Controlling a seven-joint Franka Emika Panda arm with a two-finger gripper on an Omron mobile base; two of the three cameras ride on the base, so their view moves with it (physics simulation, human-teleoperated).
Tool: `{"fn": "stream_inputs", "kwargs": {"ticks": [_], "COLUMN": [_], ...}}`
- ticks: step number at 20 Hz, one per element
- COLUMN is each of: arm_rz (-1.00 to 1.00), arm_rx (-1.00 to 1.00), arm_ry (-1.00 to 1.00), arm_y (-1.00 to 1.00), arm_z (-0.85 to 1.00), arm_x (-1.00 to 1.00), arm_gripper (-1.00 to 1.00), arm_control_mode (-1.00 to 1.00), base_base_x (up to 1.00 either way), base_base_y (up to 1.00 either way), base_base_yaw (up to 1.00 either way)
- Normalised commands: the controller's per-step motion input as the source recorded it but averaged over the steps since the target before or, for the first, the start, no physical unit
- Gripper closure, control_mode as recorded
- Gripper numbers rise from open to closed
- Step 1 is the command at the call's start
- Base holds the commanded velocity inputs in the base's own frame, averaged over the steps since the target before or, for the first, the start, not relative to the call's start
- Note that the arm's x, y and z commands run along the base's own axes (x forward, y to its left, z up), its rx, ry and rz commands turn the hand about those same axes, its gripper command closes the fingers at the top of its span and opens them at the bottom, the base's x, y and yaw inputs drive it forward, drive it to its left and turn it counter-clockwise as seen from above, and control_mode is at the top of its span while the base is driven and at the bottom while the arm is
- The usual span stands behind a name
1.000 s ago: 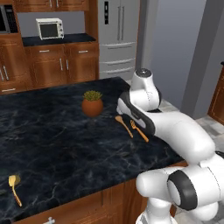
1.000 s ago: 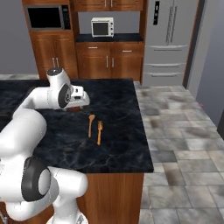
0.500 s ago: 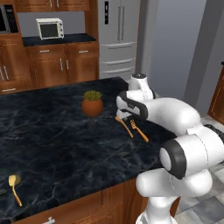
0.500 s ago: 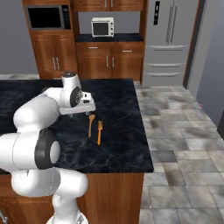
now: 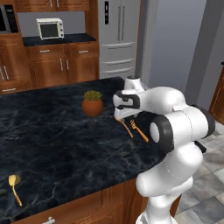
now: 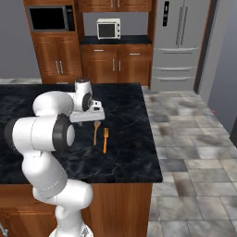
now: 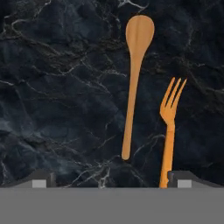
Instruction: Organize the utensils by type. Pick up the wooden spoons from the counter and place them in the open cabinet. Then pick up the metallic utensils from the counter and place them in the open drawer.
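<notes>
**Our arm has swung over the spoon and fork**

Since a moment ago our arm has folded in and turned, so the claw (image 5: 124,114) now hangs low over the dark counter (image 5: 52,140), right above two utensils. Its two tips stand wide apart and hold nothing.

Looking down from the hand, we see a wooden spoon (image 7: 133,83) lying flat on the counter. Just beside it lies an orange fork (image 7: 169,127). The two lie side by side and do not touch. The spoon lies below and ahead of our two tips, and the fork is close to one tip.

A small plant pot (image 5: 92,103) with green leaves in it stands near them. Another spoon (image 5: 14,187) lies well apart, close to the counter's near edge.
</notes>
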Motion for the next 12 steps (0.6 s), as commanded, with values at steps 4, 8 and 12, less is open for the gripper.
{"fn": "stream_inputs", "kwargs": {"ticks": [4,8,12], "arm_rz": [0.0,0.0,0.0], "arm_rx": [0.0,0.0,0.0], "arm_ry": [0.0,0.0,0.0], "arm_y": [0.0,0.0,0.0], "arm_z": [-0.48,-0.39,-0.39], "arm_x": [0.34,0.36,0.27], "arm_gripper": [-1.0,-1.0,-1.0], "arm_control_mode": [-1.0,-1.0,-1.0], "base_base_x": [0.0,0.0,0.0], "base_base_y": [0.0,0.0,0.0], "base_base_yaw": [0.0,0.0,0.0]}}
